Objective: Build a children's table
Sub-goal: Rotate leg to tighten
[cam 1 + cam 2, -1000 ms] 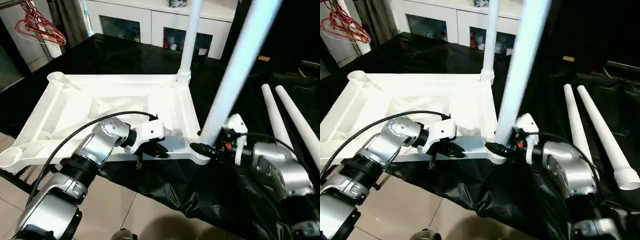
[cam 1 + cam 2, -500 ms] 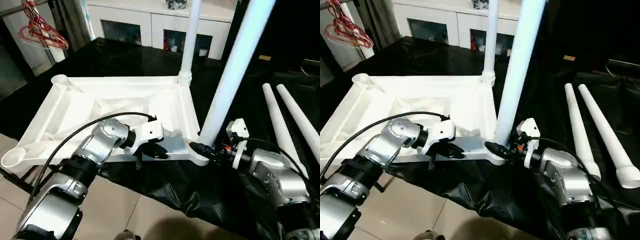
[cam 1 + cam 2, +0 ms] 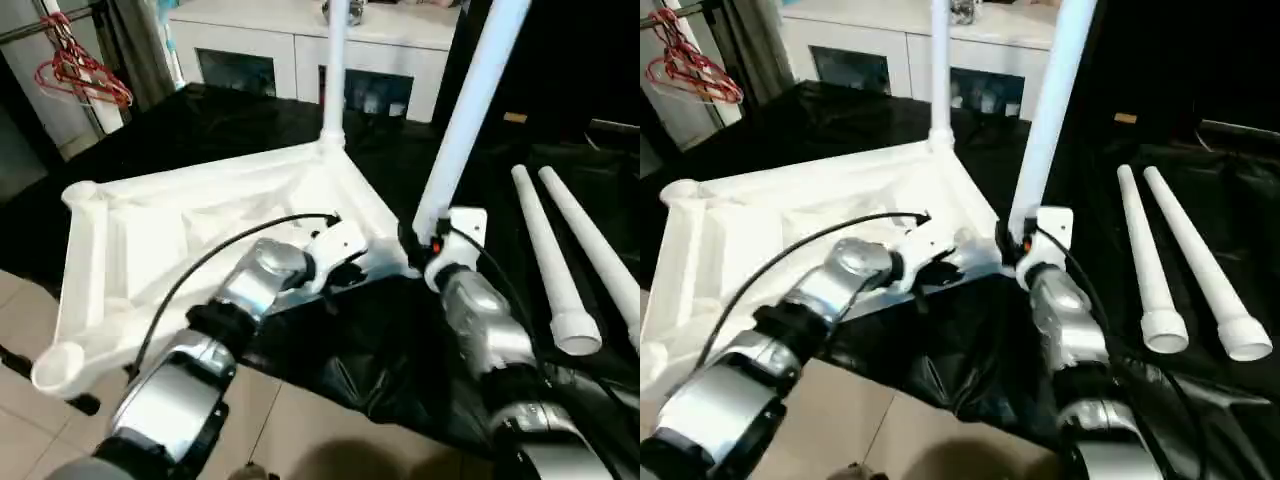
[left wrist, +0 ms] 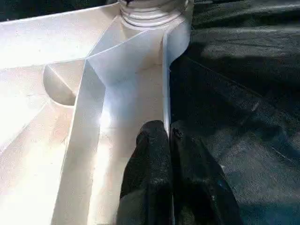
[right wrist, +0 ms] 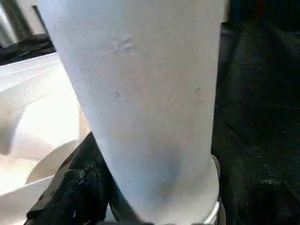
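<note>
Left eye view: the upturned tabletop (image 3: 150, 230) lies ribs-up on the black-draped surface (image 3: 230, 120) so its corner sockets face upward, the left gripper (image 4: 166, 140) pinching its near rim wall with jaws together, seemingly to steady it. The right gripper (image 3: 420, 243) is clamped around the base of the near leg (image 3: 465, 110) at its corner socket, apparently seating it. Four legs counted: two upright in sockets, the far leg (image 3: 333, 70) included, and two loose legs (image 3: 565, 250) lying side by side to the right
</note>
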Controlling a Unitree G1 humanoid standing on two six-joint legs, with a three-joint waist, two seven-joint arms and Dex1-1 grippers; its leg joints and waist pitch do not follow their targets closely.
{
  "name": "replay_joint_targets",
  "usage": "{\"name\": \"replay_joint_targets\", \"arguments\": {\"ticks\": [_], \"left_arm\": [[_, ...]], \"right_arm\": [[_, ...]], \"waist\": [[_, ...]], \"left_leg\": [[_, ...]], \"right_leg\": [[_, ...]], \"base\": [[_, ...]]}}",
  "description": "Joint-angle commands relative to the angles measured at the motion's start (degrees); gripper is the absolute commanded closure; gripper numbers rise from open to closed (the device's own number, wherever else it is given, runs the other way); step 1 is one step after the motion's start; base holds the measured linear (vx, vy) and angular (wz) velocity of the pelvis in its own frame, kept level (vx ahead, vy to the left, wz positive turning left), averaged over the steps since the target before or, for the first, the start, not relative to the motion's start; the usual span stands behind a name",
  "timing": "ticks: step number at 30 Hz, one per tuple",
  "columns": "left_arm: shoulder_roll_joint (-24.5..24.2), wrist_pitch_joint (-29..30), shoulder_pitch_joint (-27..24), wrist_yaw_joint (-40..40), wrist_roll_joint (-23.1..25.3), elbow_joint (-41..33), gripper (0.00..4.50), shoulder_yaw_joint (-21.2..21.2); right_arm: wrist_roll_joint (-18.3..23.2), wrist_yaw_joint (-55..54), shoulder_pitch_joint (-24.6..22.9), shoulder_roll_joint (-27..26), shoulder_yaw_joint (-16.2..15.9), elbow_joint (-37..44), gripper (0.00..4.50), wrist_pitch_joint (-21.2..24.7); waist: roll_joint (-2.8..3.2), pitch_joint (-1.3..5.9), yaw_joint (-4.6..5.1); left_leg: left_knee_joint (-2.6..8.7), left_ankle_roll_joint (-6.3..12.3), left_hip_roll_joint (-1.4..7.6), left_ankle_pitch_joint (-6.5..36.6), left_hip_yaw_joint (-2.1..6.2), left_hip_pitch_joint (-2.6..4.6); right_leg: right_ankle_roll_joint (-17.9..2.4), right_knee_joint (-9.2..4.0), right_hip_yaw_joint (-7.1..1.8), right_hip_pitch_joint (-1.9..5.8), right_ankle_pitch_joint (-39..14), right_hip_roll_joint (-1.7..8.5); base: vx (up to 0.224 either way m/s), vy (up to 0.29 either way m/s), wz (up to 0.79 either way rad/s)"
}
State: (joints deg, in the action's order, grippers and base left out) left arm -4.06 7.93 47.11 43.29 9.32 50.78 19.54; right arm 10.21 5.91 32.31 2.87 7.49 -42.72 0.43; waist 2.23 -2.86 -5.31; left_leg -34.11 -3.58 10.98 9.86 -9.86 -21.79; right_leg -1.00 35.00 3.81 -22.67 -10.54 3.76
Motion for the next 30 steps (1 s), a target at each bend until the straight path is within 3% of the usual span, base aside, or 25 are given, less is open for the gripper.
{"name": "replay_joint_targets", "arguments": {"ticks": [1, 3, 5, 10, 15, 18, 20, 25, 30], "left_arm": [[0.52, -2.22, 1.9, -1.25, 0.25, -0.12, 4.5, -0.27], [0.12, -3.21, 1.28, 0.04, 0.15, -0.6, 4.5, 0.16], [-0.24, -4.76, 0.7, 1.5, -0.16, -1.07, 4.5, 0.21], [-1.29, -7.42, -0.82, 5.57, -1.36, -2.41, 4.5, 0.21], [-4.07, -8.74, -2.44, 10.11, -1.65, -3.94, 4.5, 0.96], [-5.92, -10.4, -2.94, 13.59, -1.87, -4.22, 4.5, 1.33], [-7.22, -11.32, -3.02, 16.07, -1.93, -4.22, 4.5, 1.7], [-9.1, -12.92, -2.98, 20.29, -1.66, -3.98, 4.5, 2.63], [-10.52, -13.66, -2.95, 24.01, -1.98, -4.26, 4.5, 2.94]], "right_arm": [[-0.88, -1.14, -0.95, -0.95, 0.1, -5.27, 1.87, 0.83], [0.35, 0.09, -0.49, -1.08, 0.9, -5.41, 1.31, -0.19], [-0.05, 0.24, -0.32, -0.67, 0.74, -5.13, 1.15, -1.6], [-0.71, 2.3, 0.0, 0.75, 0.08, -3.85, 0.76, -3.6], [-0.66, 14.57, -3.47, 5.88, -3.42, 3.13, 0.76, -2.08], [-0.58, 23.24, -6.56, 10.33, -6.17, 7.69, 0.76, -0.77], [0.59, 30.42, -8.85, 13.74, -7.92, 11.31, 0.76, 0.46], [1.98, 43.17, -11.0, 19.51, -11.28, 14.51, 0.76, 2.04], [2.39, 50.73, -11.81, 23.36, -13.53, 17.19, 0.76, 4.56]], "waist": [[-0.48, 3.61, 0.1], [-0.66, 3.67, 0.16], [-0.77, 3.72, 0.16], [-0.74, 4.16, -0.08], [-0.91, 4.22, -0.57], [-1.04, 4.12, -0.52], [-1.02, 3.9, -0.6], [-1.15, 3.65, -0.74], [-1.37, 3.71, -0.86]], "left_leg": [[4.35, 1.03, 1.84, 15.08, 0.83, 1.04], [4.36, 1.66, 1.9, 14.2, 0.76, 0.85], [4.3, 2.23, 1.88, 13.38, 0.73, 0.72], [3.9, 3.7, 2.02, 8.94, 0.6, 0.53], [3.6, 5.86, 2.09, 7.55, 0.42, 0.36], [3.6, 6.33, 2.11, 7.7, 0.34, 0.34], [3.66, 6.11, 2.13, 9.32, 0.24, 0.49], [3.74, 5.34, 2.16, 11.82, 0.21, 0.52], [3.72, 5.62, 2.27, 10.71, 0.29, 0.41]], "right_leg": [[-9.26, -5.63, -2.5, 2.21, -19.13, 4.83], [-9.82, -5.36, -2.5, 2.37, -16.78, 4.81], [-10.25, -5.22, -2.53, 2.51, -15.43, 4.82], [-12.02, -4.22, -2.51, 2.66, -8.16, 4.74], [-13.16, -3.7, -2.49, 3.06, -3.4, 4.7], [-12.77, -3.79, -2.56, 3.04, -3.99, 4.71], [-12.52, -4.18, -2.51, 2.93, -7.02, 4.65], [-11.38, -4.85, -2.44, 2.84, -12.74, 4.62], [-11.35, -4.71, -2.38, 2.75, -13.09, 4.67]], "base": [[0.0, 0.0, 0.0], [0.0, 0.0, 0.0], [0.0, 0.0, 0.0], [0.0, 0.0, 0.0], [0.0, 0.0, 0.0], [0.0, 0.0, 0.0], [0.0, 0.0, 0.0], [0.0, 0.0, 0.0], [0.0, 0.0, 0.0]]}}
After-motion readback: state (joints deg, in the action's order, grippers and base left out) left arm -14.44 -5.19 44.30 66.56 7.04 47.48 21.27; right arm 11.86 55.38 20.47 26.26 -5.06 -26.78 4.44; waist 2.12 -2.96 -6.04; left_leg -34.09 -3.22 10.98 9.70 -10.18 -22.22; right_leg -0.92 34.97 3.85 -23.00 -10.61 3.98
